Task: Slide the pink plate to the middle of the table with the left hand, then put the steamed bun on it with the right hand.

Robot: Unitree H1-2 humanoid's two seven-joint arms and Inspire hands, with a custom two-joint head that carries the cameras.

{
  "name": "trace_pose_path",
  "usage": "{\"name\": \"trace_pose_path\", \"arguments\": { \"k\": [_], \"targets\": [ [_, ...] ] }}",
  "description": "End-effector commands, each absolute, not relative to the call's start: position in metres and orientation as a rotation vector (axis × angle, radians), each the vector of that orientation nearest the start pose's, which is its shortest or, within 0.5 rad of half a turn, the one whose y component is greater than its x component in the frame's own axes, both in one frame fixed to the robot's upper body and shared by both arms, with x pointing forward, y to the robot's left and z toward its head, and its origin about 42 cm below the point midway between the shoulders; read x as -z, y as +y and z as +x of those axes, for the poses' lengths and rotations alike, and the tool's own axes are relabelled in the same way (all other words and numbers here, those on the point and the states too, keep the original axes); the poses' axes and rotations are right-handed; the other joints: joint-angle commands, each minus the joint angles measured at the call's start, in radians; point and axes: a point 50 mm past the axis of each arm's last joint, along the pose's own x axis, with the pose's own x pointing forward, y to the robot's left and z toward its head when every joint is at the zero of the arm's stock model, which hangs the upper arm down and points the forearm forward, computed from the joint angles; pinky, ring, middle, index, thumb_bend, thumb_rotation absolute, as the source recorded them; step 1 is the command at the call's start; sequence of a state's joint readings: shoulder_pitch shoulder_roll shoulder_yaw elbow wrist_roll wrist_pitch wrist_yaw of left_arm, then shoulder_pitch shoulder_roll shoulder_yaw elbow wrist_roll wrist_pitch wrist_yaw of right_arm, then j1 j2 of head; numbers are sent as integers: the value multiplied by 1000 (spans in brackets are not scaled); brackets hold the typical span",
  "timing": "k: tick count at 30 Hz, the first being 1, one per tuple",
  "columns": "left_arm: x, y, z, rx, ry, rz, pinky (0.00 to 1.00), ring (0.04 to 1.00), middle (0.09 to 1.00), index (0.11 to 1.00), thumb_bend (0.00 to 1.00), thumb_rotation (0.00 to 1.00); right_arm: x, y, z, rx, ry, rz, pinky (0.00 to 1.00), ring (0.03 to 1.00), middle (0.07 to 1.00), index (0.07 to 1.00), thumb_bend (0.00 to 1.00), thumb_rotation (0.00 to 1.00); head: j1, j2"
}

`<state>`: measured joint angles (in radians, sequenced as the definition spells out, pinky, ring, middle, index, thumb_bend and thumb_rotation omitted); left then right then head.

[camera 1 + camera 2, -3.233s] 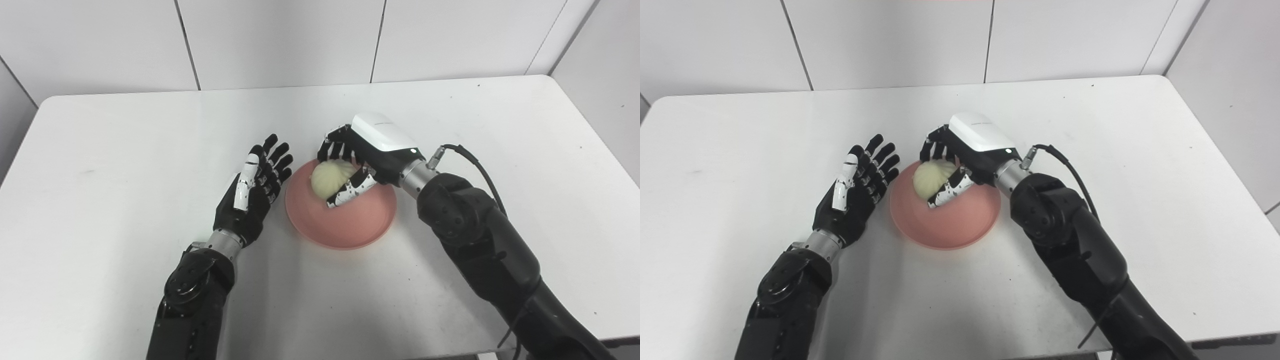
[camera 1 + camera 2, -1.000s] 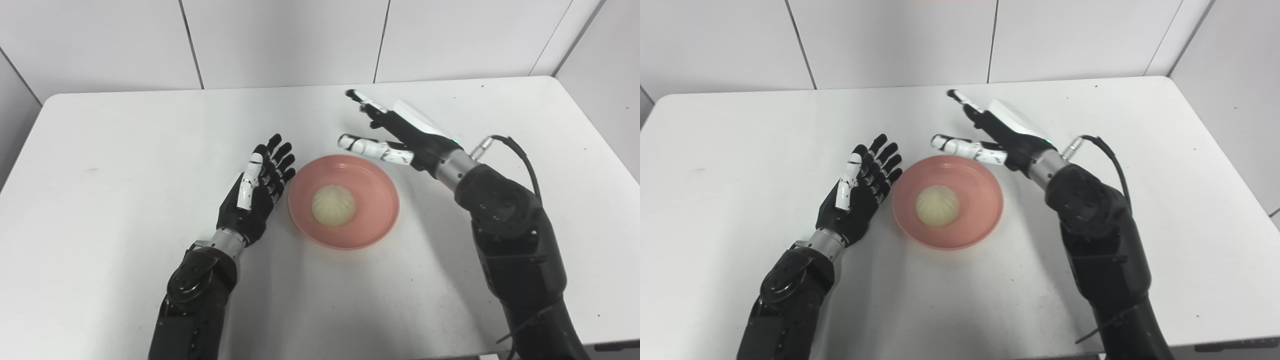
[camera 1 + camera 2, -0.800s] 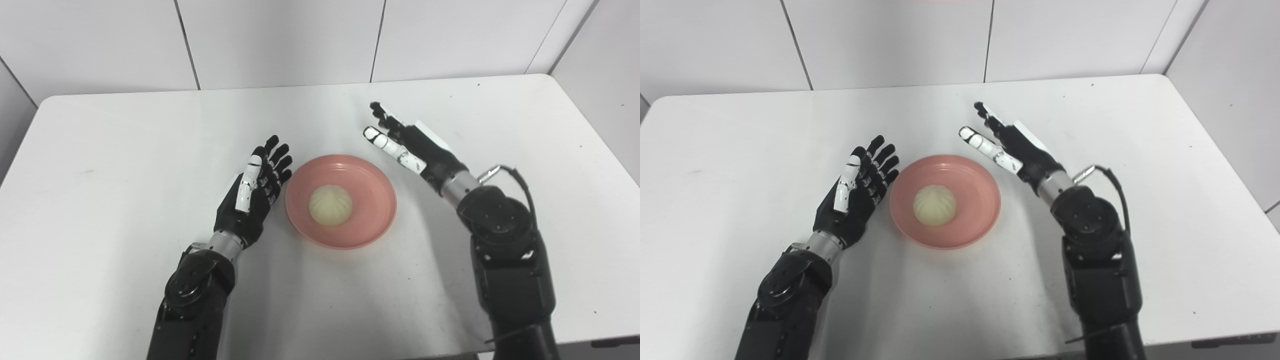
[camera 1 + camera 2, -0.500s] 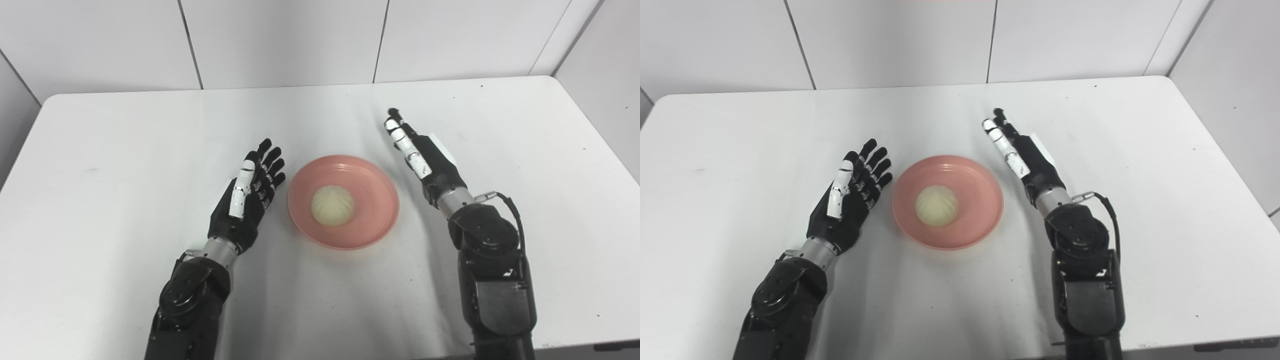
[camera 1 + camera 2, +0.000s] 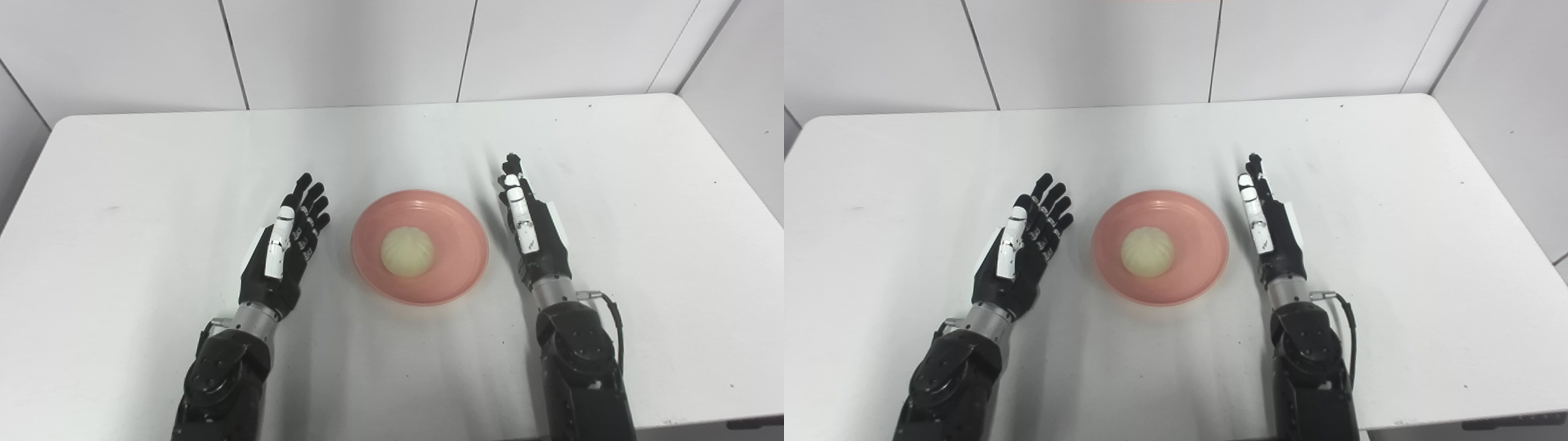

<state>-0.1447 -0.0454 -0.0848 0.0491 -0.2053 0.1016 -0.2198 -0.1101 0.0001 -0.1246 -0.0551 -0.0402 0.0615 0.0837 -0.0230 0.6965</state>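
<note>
steamed bun (image 5: 407, 251) resting in the middle of the pink plate (image 5: 459, 278), pale cream, pleats on top gathered toward the centre, touched by neither hand

pink plate lying flat near the middle of the white table (image 5: 153, 177), round, shallow, raised rim, no printing or mark readable on it

left hand (image 5: 282, 251) just beside the plate on its left, apart from the rim, palm turned toward the plate, fingers stretched out and a little spread, pointing away toward the far edge, holding nothing; black casing with a white thumb segment, no lettering legible

right hand (image 5: 1268, 223) just beside the plate on its right, also clear of the rim, seen edge-on, fingers straight and lying close alongside one another, pointing toward the far edge, holding nothing; white segments along the upper finger and a white plate on the back of the hand, no brand name readable

black forearms coming up from the bottom edge on either side, metal wrist collars, a thin black cable (image 5: 1350, 343) looping off the right wrist

table surface scattered with small dark specks, a faint smudge toward the left side

behind the table, plain white wall panels (image 5: 349, 49) with dark seams, no signs or writing anywhere
</note>
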Motion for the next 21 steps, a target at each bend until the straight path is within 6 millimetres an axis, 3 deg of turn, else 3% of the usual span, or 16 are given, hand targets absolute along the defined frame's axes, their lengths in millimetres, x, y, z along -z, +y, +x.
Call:
{"name": "trace_pose_path", "arguments": {
  "k": [1,15,21],
  "targets": [
    [-94,160,311,318,86,-210,1000,1000,1000,1000,467,1000,-144,-229,317,3,-159,-25,1000,1000,1000,1000,256,1000,1,0],
    [-80,168,313,312,86,-176,1000,1000,1000,1000,462,1000,-120,-227,321,-16,-75,47,1000,1000,1000,1000,128,1000,12,-18],
    [-78,167,315,311,91,-170,1000,1000,1000,1000,456,1000,-117,-227,322,-24,-52,62,1000,1000,1000,1000,140,1000,13,-19]
  ]
}}
